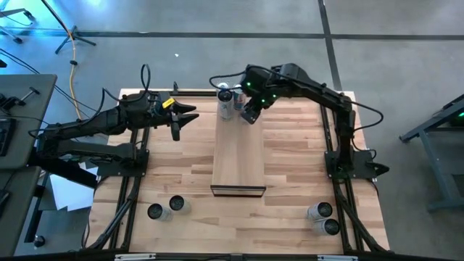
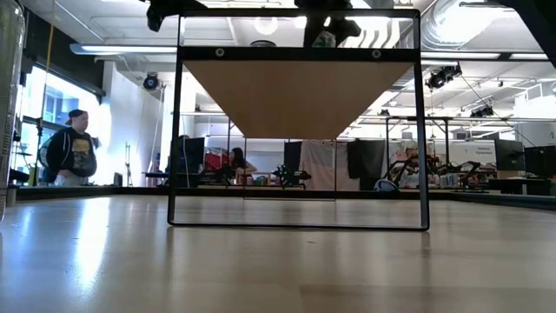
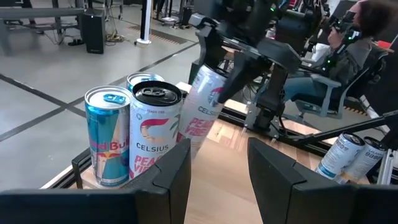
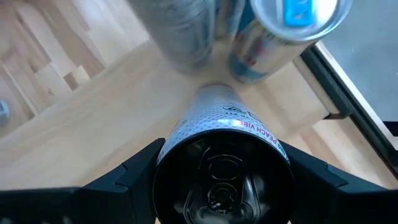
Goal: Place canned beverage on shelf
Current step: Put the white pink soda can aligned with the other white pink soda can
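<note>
The shelf (image 1: 238, 156) is a long light-wood platform standing in the middle of the table. Three cans stand upright at its far end: a blue Red Bull can (image 3: 109, 137), a white Celsius can (image 3: 155, 130) and another can (image 3: 143, 79) behind them. My right gripper (image 1: 250, 112) hangs over that end, beside these cans, shut on a fourth white Celsius can (image 3: 202, 115). My left gripper (image 1: 187, 121) hovers left of the shelf. It points level toward the cans, open with nothing between its fingers (image 3: 180, 180). My right gripper pinches the can's top end (image 4: 224, 134), just below its black lid, between its two fingers (image 4: 134, 177) on opposite sides. The fingers come from above, slanting down. The can hangs tilted, its bottom toward the standing cans. I cannot tell whether its bottom touches the shelf.
Two cans (image 1: 167, 208) stand on the table near its front left corner. Two more (image 1: 322, 217) stand near the front right. In the low view the shelf (image 2: 295, 91) stands raised on a dark frame. People are in the room beyond the table.
</note>
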You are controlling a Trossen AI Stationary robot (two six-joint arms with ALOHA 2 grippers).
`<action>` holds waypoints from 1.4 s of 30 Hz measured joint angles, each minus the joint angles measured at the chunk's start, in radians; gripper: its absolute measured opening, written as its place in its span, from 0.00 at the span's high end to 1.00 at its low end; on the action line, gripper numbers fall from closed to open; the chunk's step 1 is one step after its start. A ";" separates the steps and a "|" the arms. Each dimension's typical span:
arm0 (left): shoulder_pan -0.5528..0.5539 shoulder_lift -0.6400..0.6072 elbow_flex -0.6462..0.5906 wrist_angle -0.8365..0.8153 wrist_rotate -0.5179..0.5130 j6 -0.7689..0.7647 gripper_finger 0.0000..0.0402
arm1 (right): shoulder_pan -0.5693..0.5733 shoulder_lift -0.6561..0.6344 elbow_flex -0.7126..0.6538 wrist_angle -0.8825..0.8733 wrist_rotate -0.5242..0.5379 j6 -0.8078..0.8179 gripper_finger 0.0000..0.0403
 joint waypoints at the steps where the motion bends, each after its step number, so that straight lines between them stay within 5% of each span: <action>1: 0.000 0.000 0.000 0.000 0.000 0.000 0.67 | -0.006 0.000 0.000 0.001 -0.001 0.000 0.40; 19: 0.000 0.000 0.000 -0.002 0.002 0.036 0.67 | -0.027 0.014 0.002 0.000 -0.070 -0.007 0.29; 42: 0.000 0.000 0.000 -0.002 0.002 0.035 0.67 | -0.028 0.013 0.000 0.026 -0.069 -0.026 0.28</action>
